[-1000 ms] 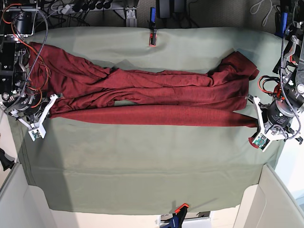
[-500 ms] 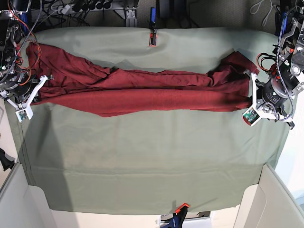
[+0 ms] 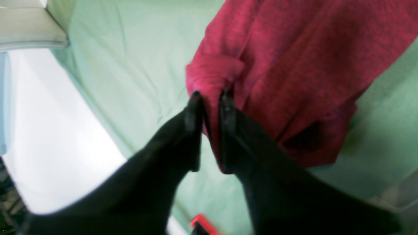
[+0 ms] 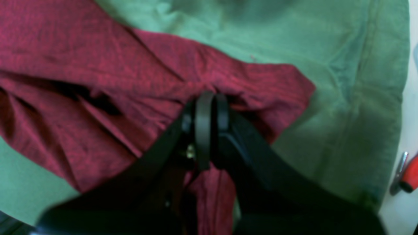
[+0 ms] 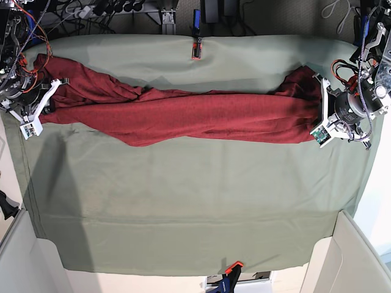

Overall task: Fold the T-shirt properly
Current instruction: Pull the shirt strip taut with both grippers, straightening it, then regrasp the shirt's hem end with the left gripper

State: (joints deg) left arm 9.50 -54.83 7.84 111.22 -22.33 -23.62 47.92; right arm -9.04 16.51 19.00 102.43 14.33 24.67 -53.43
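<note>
Along the far half of the counter [image 5: 183, 207], your T-shirt [image 5: 201, 113] lies stretched out long and thin, with its two ends near the two arms. The green cloth [image 5: 183, 183] under it covers the counter. Your right end effector [image 4: 209, 98] is pinched shut on a bunched fold at one end of the T-shirt. Your left end effector [image 3: 210, 98] has its fingers closed on a bit of red fabric at the other end, and it still holds the fabric. If one end drops while the other end gets pulled, the T-shirt could slide and bunch up. The fold would then come out crooked. The green cloth could also get dragged and wrinkle.
</note>
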